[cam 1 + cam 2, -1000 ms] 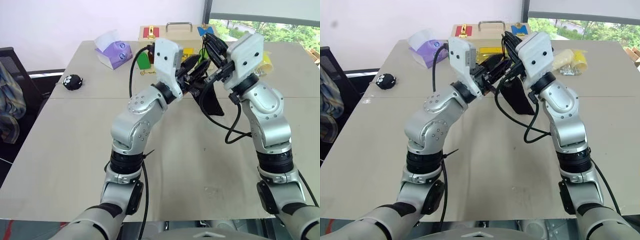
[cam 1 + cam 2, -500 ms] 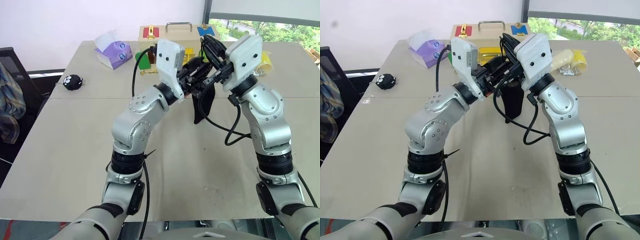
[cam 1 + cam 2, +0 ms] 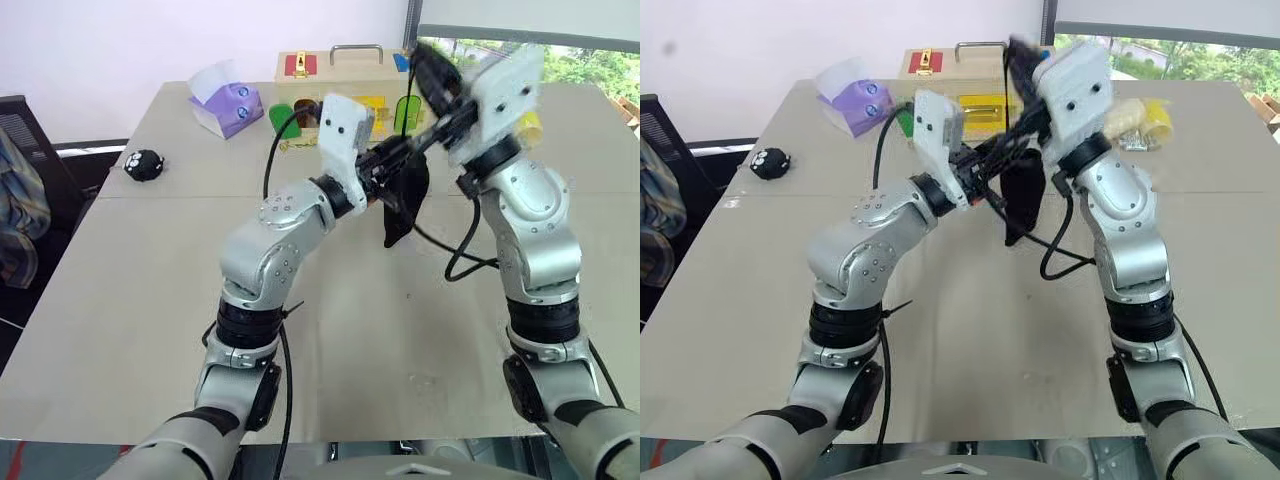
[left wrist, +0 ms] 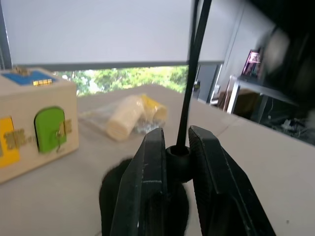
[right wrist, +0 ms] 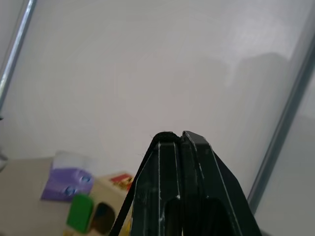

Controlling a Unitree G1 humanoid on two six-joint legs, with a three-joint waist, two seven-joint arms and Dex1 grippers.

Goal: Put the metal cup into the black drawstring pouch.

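Note:
The black drawstring pouch (image 3: 405,195) hangs above the table between my two grippers, bunched and narrow. My left gripper (image 4: 174,137) is shut on the round black toggle (image 4: 178,156) at the pouch's mouth, just above the dark fabric. From the toggle a thin black cord (image 4: 192,73) runs taut upward. My right gripper (image 3: 422,58) is raised higher, above and behind the pouch, shut on that cord (image 5: 132,196). The metal cup is hidden.
At the table's back stands a wooden box (image 3: 340,65) with a handle and coloured doors. A purple tissue box (image 3: 228,105) and a small round black toy (image 3: 146,163) lie far left. A pale yellow cylinder in a clear bag (image 3: 1140,120) lies far right.
My right gripper has risen with the cord while my left has sunk a little and closed on the toggle. The pouch has drawn from a spread shape into a narrow hanging bundle.

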